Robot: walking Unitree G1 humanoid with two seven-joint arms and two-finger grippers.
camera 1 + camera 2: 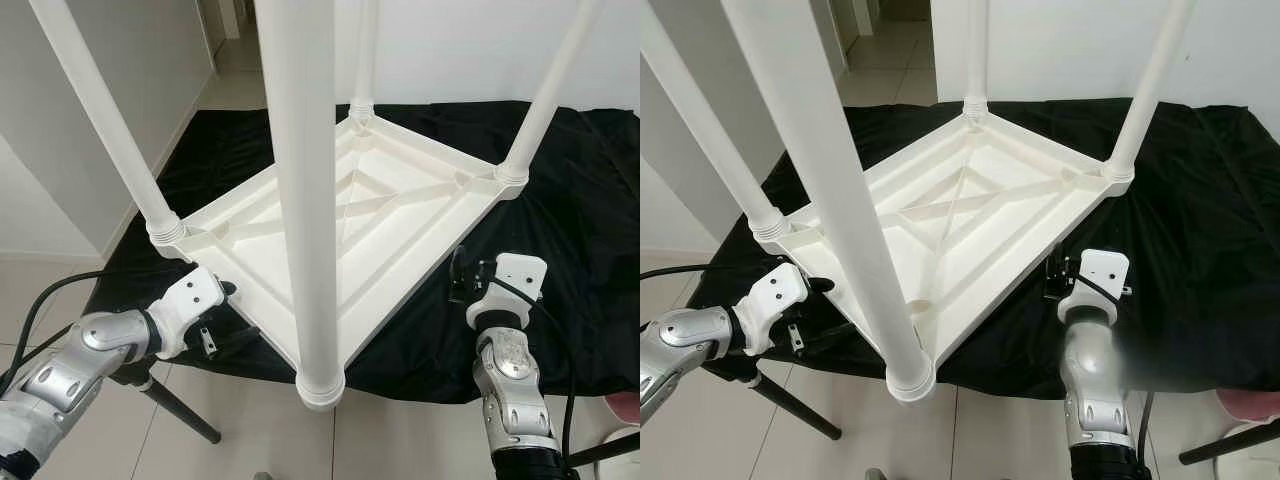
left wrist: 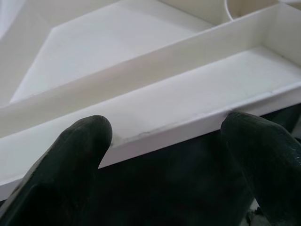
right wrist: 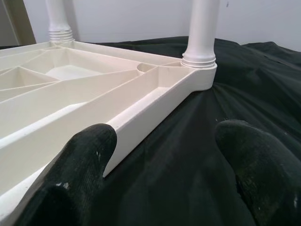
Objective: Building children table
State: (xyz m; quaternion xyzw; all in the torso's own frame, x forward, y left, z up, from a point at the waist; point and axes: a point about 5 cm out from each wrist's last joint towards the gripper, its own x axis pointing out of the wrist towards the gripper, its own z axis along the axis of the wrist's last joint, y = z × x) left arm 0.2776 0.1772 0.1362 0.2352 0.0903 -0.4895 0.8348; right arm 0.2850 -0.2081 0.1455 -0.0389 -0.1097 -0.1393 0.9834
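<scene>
Near leg [image 1: 305, 200] rises from upturned table [image 1: 400, 200]; both grippers [image 2: 164, 155] [image 3: 164, 165] open.

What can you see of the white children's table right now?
The white table looks like moulded plastic. It lies upside down on a black cloth, ribbed underside up, with four round legs standing upright at its corners. The near corner overhangs the cloth's edge. The left hand and right hand, both open, sit at adjacent rims.
</scene>
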